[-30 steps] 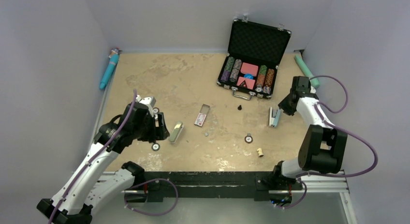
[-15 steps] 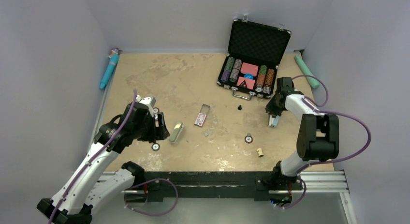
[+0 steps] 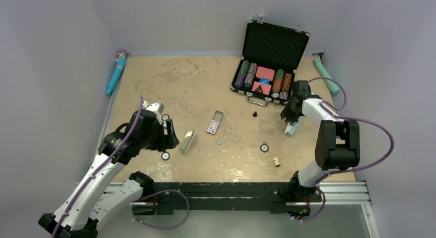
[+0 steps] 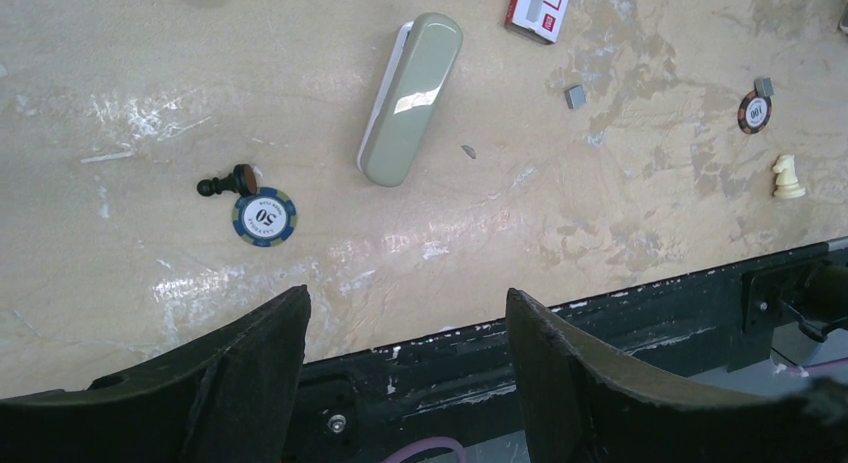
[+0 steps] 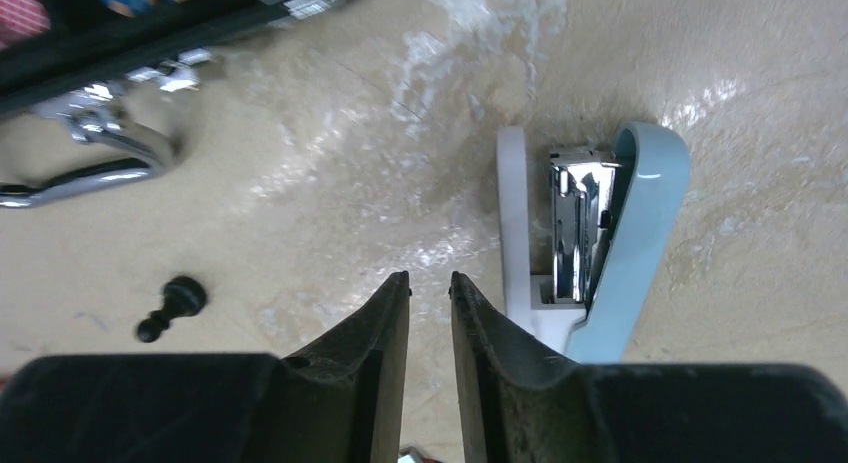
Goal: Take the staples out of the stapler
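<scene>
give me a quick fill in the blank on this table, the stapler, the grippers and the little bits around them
1. The poker chip beside the black pawn reads ___.
2. In the right wrist view, the stapler lies to the ___ of the right gripper.
3. The left gripper is ___, with nothing between its fingers.
4. The stapler's outer shell is pale ___.

Missing words: 50; right; open; blue.
</scene>
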